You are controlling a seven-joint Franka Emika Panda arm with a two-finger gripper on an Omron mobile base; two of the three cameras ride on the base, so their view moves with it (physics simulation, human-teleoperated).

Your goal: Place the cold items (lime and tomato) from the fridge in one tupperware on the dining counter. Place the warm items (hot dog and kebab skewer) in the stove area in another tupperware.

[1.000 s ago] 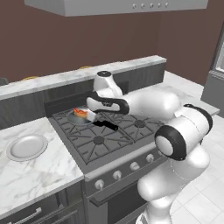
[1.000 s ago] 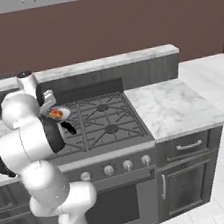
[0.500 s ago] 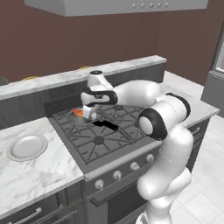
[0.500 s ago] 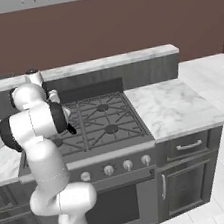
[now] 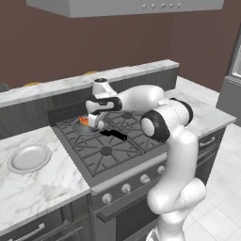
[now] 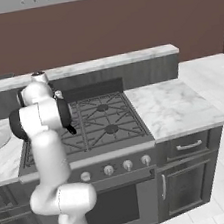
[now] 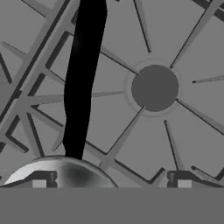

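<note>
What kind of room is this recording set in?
A kitchen, rendered rather than real. A gas stove with burner grates and front knobs sits between marble counters, a range hood hangs above it, and a pan with food rests on a back burner, with a plate nearby.

A rendered home kitchen: gas stove (image 5: 106, 146) w/ knobs, range hood (image 5: 127, 6) above, marble counters (image 6: 176, 107), dark cabinets (image 6: 194, 183), fridge (image 5: 231, 70) at edge.

Rendered frames, evenly lit, flat and moderately bright. Soft shadows only. Slight pixelation in both base views. Marble bench (image 5: 40, 183) reads pale, no glare. Hand view: pan (image 7: 61, 171) rim shows a faint highlight; edges undistorted.
</note>
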